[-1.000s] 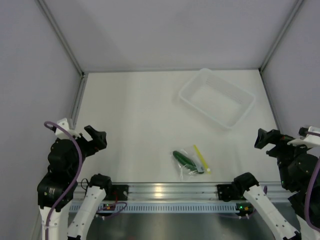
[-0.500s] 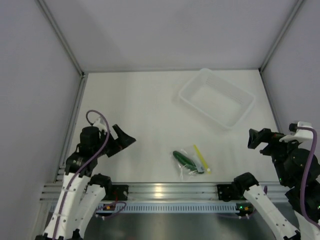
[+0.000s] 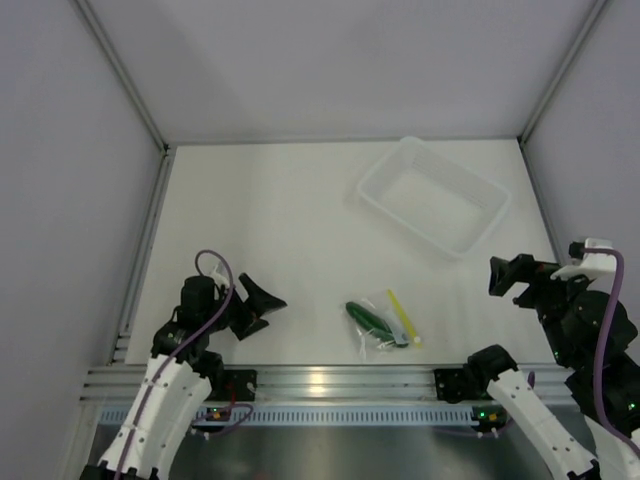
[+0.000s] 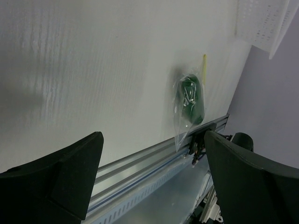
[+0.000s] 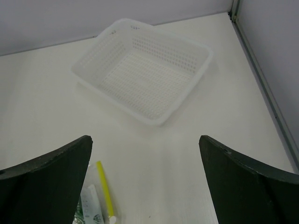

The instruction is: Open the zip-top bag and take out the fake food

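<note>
The zip-top bag [image 3: 385, 325] lies flat on the table near the front edge, its yellow-green zip strip [image 3: 401, 316] on the right side. The dark green fake food [image 3: 369, 318] lies inside it. The left wrist view shows the bag [image 4: 187, 116] with the food [image 4: 190, 99] ahead of the open fingers. The right wrist view shows the zip strip [image 5: 105, 191] at lower left. My left gripper [image 3: 262, 305] is open and empty, left of the bag and apart from it. My right gripper [image 3: 505, 275] is open and empty, right of the bag.
A white perforated bin [image 3: 433, 196] stands at the back right, also in the right wrist view [image 5: 145, 67]. The aluminium rail [image 3: 330, 380] runs along the table's front edge just below the bag. Grey walls enclose the table.
My left gripper has dropped and moved right, toward the bag. My right gripper has moved a little left and lower. The bag has not moved.
</note>
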`<state>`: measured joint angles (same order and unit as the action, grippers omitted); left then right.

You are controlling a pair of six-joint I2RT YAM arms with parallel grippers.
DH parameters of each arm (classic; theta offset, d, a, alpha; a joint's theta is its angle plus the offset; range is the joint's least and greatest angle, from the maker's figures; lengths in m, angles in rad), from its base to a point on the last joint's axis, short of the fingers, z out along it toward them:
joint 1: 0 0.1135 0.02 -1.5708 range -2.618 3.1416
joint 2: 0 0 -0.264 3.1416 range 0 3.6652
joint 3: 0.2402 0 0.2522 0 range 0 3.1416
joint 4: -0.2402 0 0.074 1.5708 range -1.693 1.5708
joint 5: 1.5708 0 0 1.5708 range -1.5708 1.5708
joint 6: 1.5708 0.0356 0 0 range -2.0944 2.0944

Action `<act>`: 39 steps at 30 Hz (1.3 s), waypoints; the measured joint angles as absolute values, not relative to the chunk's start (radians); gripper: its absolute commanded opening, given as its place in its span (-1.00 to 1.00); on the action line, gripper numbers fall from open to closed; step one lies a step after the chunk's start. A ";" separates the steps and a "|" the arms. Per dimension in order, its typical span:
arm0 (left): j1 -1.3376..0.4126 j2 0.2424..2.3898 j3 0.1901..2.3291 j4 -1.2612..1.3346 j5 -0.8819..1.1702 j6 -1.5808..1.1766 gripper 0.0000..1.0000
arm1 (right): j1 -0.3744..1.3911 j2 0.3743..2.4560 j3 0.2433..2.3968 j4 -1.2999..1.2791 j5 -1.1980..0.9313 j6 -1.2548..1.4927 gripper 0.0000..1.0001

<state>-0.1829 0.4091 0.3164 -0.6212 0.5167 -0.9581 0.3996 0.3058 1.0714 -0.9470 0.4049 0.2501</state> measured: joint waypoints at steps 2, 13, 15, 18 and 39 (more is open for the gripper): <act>-0.208 0.469 0.304 -0.576 0.513 -0.963 0.90 | 0.400 0.311 1.059 -0.941 0.397 0.260 0.99; -0.662 0.820 0.283 -0.220 0.276 -1.131 0.92 | 0.400 0.344 1.047 -0.912 0.391 0.302 0.99; -0.748 0.842 0.260 -0.138 0.208 -1.194 0.93 | 0.400 0.344 1.047 -0.912 0.391 0.306 0.99; -0.908 0.907 0.251 -0.031 0.074 -1.292 0.93 | 0.400 0.344 1.047 -0.910 0.391 0.309 0.99; -1.216 1.513 0.428 0.448 -0.137 -1.527 -0.26 | 0.401 0.329 1.061 -0.905 0.344 0.307 0.99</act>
<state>-1.2156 1.5131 0.4282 0.4477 -0.1368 -1.5272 0.4011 0.3294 1.0615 -0.9054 0.3443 0.3069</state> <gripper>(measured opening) 0.521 0.994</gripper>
